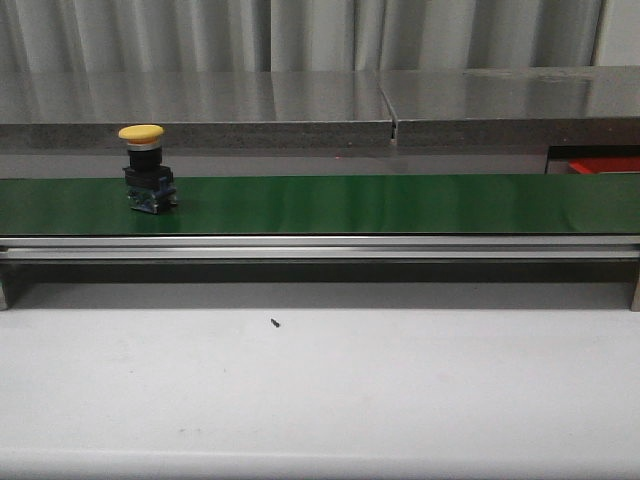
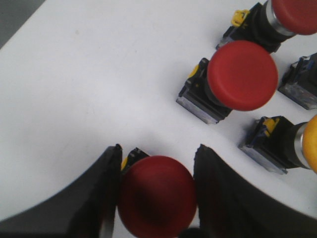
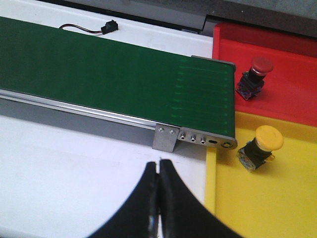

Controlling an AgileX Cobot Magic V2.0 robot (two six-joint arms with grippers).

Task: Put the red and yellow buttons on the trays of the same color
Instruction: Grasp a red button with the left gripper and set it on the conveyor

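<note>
Bare white table (image 1: pixel 320 400) fills the near part of the front view, with one tiny dark speck (image 1: pixel 274 322) on it. Beyond it runs the long green belt (image 1: pixel 400 204) on its metal rail, and a yellow-capped button (image 1: pixel 145 168) stands upright on the belt toward its left end. A sliver of red tray (image 1: pixel 603 164) shows behind the belt at far right. Neither arm appears in this view.

Seen from the left wrist, the left gripper (image 2: pixel 157 191) has its two dark fingers (image 2: pixel 94 198) spread, with a red button (image 2: pixel 156 195) sitting between them on the white surface; the finger on one side seems to touch the cap, though whether the button is truly clamped is hard to judge. Close by lie a second red button (image 2: pixel 241 74), a third one (image 2: pixel 292 14) cut off at the frame edge, and part of a yellow one (image 2: pixel 311 148).

From the right wrist, the right gripper (image 3: pixel 158 198) has its fingers pressed together, holding nothing, above the table beside the belt's end. Past that end, a red button (image 3: pixel 255 74) rests in the red tray (image 3: pixel 292 94) and a yellow button (image 3: pixel 261 148) in the yellow tray (image 3: pixel 277 208).
</note>
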